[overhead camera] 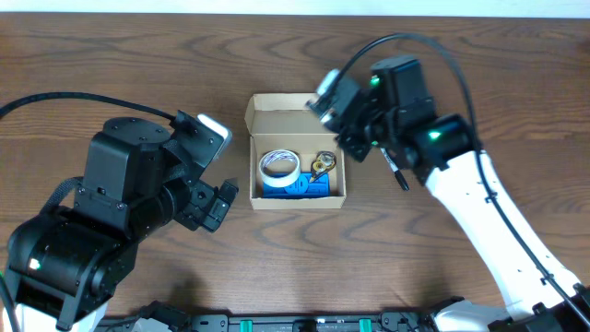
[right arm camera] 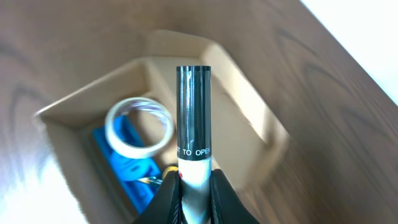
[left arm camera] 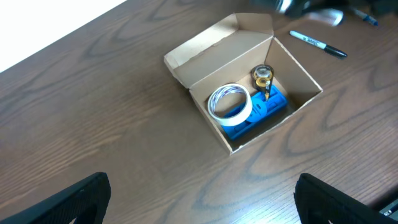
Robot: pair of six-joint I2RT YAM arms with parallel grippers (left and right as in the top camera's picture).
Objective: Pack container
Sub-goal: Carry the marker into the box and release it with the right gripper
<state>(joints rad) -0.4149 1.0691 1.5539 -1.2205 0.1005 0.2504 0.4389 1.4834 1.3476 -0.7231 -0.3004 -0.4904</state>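
The right pincer (right arm camera: 194, 198) is clenched on a dark marker (right arm camera: 194, 118), whose barrel sticks out straight ahead of the fingertips and carries white lettering near the grip. Just beyond and below the marker's tip lies the container (right arm camera: 249, 118), open, its flap lid (overhead camera: 277, 109) folded back on the far side. Inside sit a roll of white tape (right arm camera: 138, 127), a blue object (right arm camera: 127, 168) under it, and a small yellow and metal item (overhead camera: 324, 164) beside the tape. The left pincer (left arm camera: 199, 205) is released, its two dark fingers (left arm camera: 68, 199) spread wide at the lower corners of its own view, with the container ahead on the worktop (left arm camera: 93, 124). Farther beyond the container, a black pen (left arm camera: 317, 44) lies on the wood.
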